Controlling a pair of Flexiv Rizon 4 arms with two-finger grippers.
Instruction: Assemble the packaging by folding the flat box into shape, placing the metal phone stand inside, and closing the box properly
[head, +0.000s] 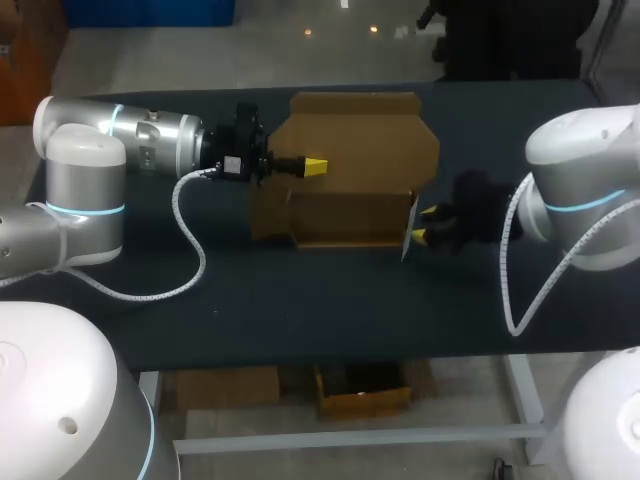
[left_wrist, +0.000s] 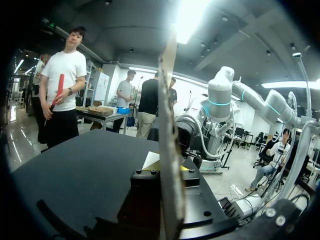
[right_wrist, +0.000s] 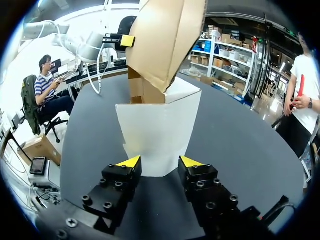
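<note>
Cardboard box (head: 350, 150) work is at the folding step: the box is half-formed, its walls partly raised and nothing closed. The left gripper (head: 315, 166) appears pinched on an upright brown panel, whose edge rises straight up between its fingers in the left wrist view. The right gripper (right_wrist: 160, 162) stands spread, its yellow tips either side of the lower edge of a white flap (right_wrist: 160, 130); whether they touch it cannot be told. Ahead of that flap the brown walls rise and lean over it. Outward from both grippers, the rest of the box rests on the dark table (head: 300, 300), between the two arms. No phone stand shows in any view. The next move likely calls for the right fingers to close on the flap or push it inward while the left steadies its panel; a loose hold could let the wall spring back.
</note>
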